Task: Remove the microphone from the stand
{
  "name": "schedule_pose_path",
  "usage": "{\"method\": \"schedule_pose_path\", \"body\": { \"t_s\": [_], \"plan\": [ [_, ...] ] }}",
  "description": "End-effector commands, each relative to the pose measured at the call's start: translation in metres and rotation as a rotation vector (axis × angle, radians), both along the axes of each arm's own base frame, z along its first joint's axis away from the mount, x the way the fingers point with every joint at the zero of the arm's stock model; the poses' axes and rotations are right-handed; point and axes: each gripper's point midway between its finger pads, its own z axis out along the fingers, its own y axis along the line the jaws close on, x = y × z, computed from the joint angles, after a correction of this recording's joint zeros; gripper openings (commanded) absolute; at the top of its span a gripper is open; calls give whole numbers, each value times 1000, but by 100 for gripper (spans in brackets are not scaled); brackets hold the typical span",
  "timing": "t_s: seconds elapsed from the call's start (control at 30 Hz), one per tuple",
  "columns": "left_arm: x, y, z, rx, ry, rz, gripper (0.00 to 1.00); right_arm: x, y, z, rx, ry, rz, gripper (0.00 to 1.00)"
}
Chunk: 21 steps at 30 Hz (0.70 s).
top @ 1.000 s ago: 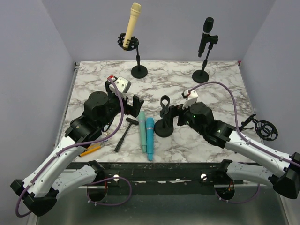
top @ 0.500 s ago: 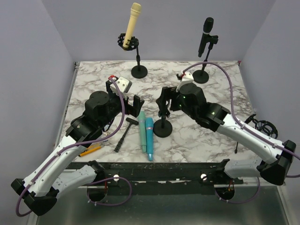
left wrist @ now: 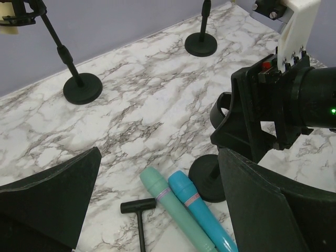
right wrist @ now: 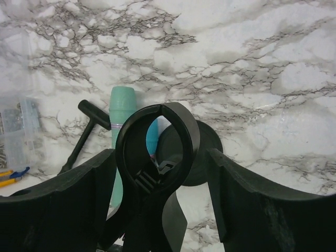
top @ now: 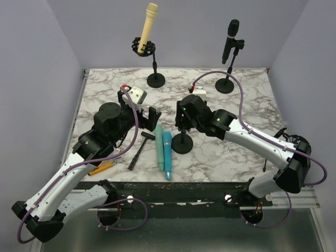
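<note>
A cream microphone point(top: 148, 23) sits in a stand point(top: 156, 80) at the back left. A black microphone point(top: 230, 39) sits in a stand point(top: 226, 85) at the back right. A teal microphone point(top: 159, 147) and a blue microphone point(top: 167, 155) lie on the table; both also show in the left wrist view, teal point(left wrist: 176, 207) and blue point(left wrist: 202, 212). My right gripper point(top: 182, 118) is open, its fingers either side of the empty clip point(right wrist: 157, 142) of a short stand point(top: 182, 143). My left gripper point(top: 149, 115) is open and empty, just left of that stand.
A black T-handle tool point(top: 137, 149) lies left of the teal microphone. A yellow-handled tool point(top: 100, 169) lies under my left arm. A black shock mount point(top: 298, 146) sits at the right edge. A clear parts box point(right wrist: 18, 131) shows in the right wrist view.
My right arm has swung left and toward the back, shifting its gripper only slightly at the short stand's clip. The left arm has not moved.
</note>
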Motion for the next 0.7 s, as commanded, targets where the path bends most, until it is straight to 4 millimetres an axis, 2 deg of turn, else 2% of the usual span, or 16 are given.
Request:
{"method": "schedule_pose_path", "body": {
  "t_s": [0.0, 0.17, 0.3, 0.37, 0.5, 0.6, 0.67],
  "plan": [
    [-5, 1, 9, -25, -15, -12, 98, 1, -18, -6, -80, 0, -77, 68],
    [-7, 2, 12, -32, -23, -16, 98, 6, -23, 5, -88, -34, -96, 48],
    [-9, 3, 14, -36, -27, -18, 98, 12, -35, 20, -120, -87, -145, 35],
    [-10, 3, 14, -38, -28, -18, 98, 18, -43, 29, -139, -118, -173, 32],
    [-11, 3, 16, -45, -30, -23, 98, 40, -72, 38, -166, -130, -237, 24],
    [-12, 3, 17, -49, -30, -26, 98, 60, -103, 47, -186, -139, -303, 21],
    [-12, 3, 18, -51, -32, -26, 98, 76, -130, 56, -198, -152, -361, 20]
  ]
}}
